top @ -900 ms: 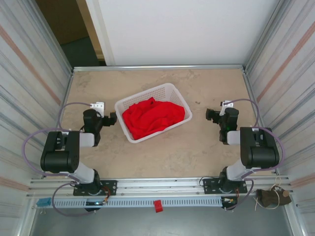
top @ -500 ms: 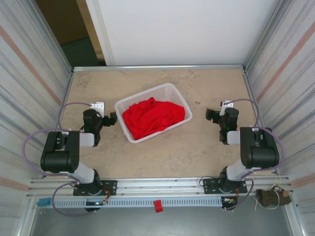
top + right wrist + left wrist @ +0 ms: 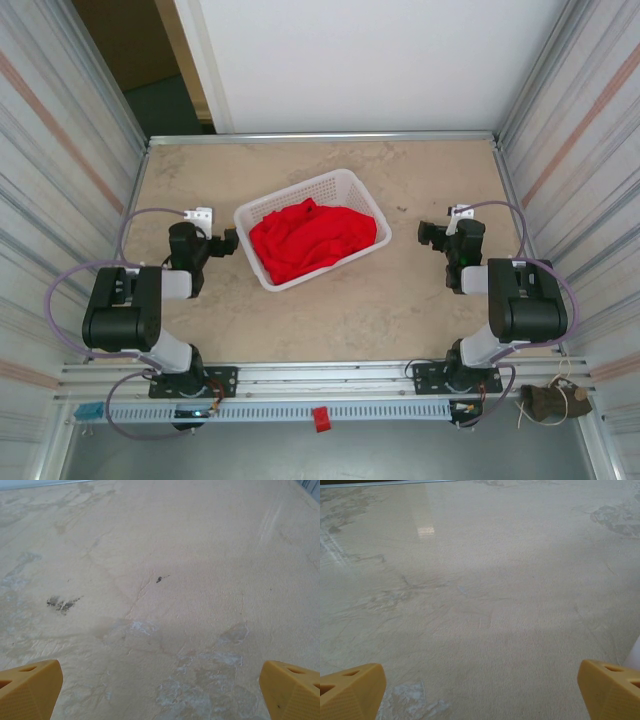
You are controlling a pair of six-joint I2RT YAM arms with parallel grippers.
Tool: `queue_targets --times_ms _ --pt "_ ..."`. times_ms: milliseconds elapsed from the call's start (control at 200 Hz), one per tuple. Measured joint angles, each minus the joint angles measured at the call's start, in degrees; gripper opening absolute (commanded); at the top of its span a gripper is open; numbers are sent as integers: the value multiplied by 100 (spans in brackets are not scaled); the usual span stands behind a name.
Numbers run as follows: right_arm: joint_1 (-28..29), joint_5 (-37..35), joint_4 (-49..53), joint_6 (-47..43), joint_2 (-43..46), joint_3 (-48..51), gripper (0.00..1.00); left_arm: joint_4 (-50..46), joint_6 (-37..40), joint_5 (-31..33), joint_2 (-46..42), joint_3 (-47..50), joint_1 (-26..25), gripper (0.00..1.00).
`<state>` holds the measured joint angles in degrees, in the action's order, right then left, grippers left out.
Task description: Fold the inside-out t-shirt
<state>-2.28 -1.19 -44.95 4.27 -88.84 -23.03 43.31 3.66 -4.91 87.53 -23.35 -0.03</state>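
Left pincer (image 3: 227, 241), spread and empty, sits just beside the white plastic lattice basket (image 3: 300, 190) holding the crumpled bright red t-shirt (image 3: 312, 238); right pincer (image 3: 428, 233), likewise released, stands farther off.

A lab test cell is indicated by striped curtains left and right and a near aluminium rail (image 3: 320, 373).

Bright, even light; faint tabletop glare
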Motion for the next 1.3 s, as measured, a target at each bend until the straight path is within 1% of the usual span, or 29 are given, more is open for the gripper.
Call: queue_targets --times_ms 351,396,456,541,581,646,691,751,817,917,947,1037,1112,1162,1222,1298 --pt "2 -17 13 4 15 -2 99 7 -31 0 -35 0 35 99" --pt "20 -92 289 17 157 -42 99 -162 -81 55 -179 -4 48 99" --pt "96 -341 953 50 535 -216 99 -560 -164 190 -542 -39 70 99" --pt "212 -619 2194 190 1145 -949 99 -1220 -341 387 -1257 -199 92 99" --pt "251 -752 2763 367 1349 -1493 99 -1545 -466 498 -1615 -343 96 99" --pt "254 -901 3742 903 1556 -2524 99 -2205 -767 675 -2142 -697 94 99" --pt "157 -636 4221 1235 1665 -3200 99 -2743 -1043 756 -2441 -1001 70 99" --pt "33 -151 4592 1508 1805 -3790 99 -3353 -1432 748 -2728 -1362 55 99" --pt "133 175 5064 1659 1880 -4310 99 -3998 -1910 595 -3027 -1641 -4 99" --pt "892 295 6015 1633 1519 -5246 99 -4800 -2524 352 -3381 -1740 -306 99" --pt "1180 289 6299 1613 1298 -5536 99 -5056 -2704 286 -3464 -1740 -479 99" --pt "1797 177 6929 1504 647 -6024 99 -5602 -3119 195 -3580 -1735 -1086 99" --pt "2146 -63 7372 1414 109 -6159 99 -5877 -3364 205 -3589 -1733 -1552 99" --pt "2323 -258 7637 1335 -256 -6175 99 -6008 -3482 247 -3560 -1733 -1777 99" --pt "2496 -511 7969 1276 -710 -6236 99 -6074 -3574 308 -3462 -1735 -1921 99" --pt "2623 -774 8290 1178 -1305 -6400 99 -6116 -3635 356 -3193 -1757 -1961 99"
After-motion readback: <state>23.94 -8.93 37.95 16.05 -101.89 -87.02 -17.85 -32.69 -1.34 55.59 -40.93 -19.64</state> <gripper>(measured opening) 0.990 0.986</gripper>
